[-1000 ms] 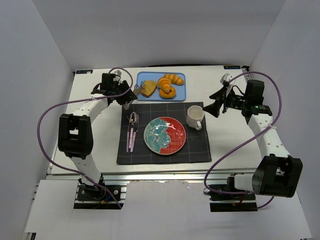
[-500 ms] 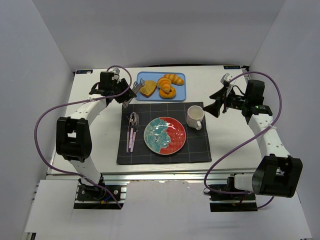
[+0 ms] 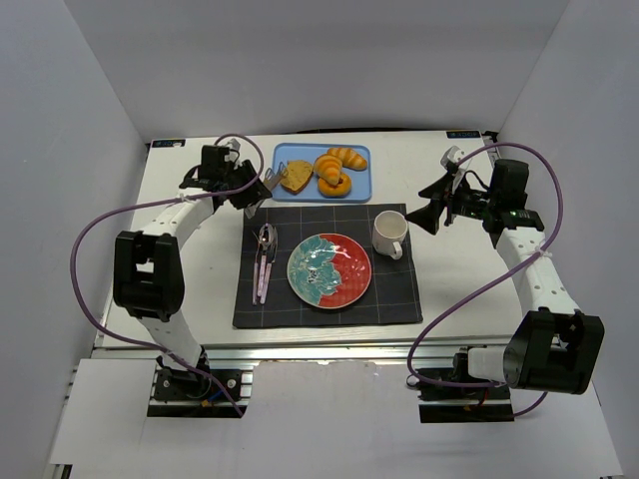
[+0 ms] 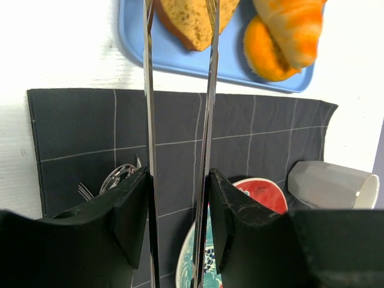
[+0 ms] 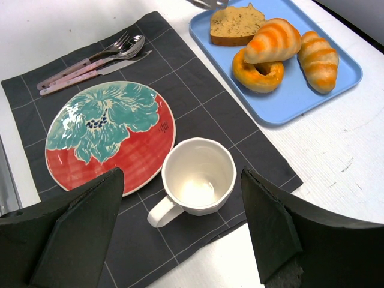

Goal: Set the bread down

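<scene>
Clamped on metal tongs [image 4: 209,90], the left gripper [image 4: 178,210] sets their tips at the bread [image 4: 189,18] on the blue tray [image 4: 135,42], apparently to pinch it, while the right gripper [image 3: 431,213] hangs wide open.

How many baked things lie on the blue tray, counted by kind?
bread slice: 1
croissant: 2
ring pastry: 1
Total: 4
</scene>
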Motion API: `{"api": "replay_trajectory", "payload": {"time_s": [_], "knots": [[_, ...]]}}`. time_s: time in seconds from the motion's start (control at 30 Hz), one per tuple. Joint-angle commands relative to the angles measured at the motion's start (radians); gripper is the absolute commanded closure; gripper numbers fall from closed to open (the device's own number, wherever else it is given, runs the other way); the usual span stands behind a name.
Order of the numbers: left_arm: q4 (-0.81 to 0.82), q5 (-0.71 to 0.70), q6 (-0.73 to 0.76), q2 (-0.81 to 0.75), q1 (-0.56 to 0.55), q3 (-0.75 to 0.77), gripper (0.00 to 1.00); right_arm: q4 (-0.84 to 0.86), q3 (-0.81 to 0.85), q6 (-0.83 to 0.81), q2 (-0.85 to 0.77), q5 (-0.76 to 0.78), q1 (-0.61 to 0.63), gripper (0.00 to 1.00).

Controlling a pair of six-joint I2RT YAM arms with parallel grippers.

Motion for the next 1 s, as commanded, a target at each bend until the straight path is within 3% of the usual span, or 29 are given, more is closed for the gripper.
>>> {"api": "replay_trajectory", "payload": {"time_s": [0.0, 0.47, 0.7, 0.97], "knots": [[0.008, 0.015, 0.01, 0.021, -0.004, 0.028, 0.48, 0.031, 0.002, 0.006, -0.017, -0.027, -0.008, 0.17], [0.062, 0.078, -0.026, 0.054, -0.01, 0.026, 0.49, 0.029, 0.002, 0.008, -0.014, -0.028, -0.012, 0.17], [0.074, 0.081, -0.031, 0.057, -0.01, 0.01, 0.55, 0.028, 0.005, 0.008, -0.013, -0.03, -0.014, 0.17], [0.058, 0.064, -0.01, -0.013, -0.009, -0.006, 0.92, 0.022, 0.016, 0.009, -0.019, -0.034, -0.017, 0.17]]}}
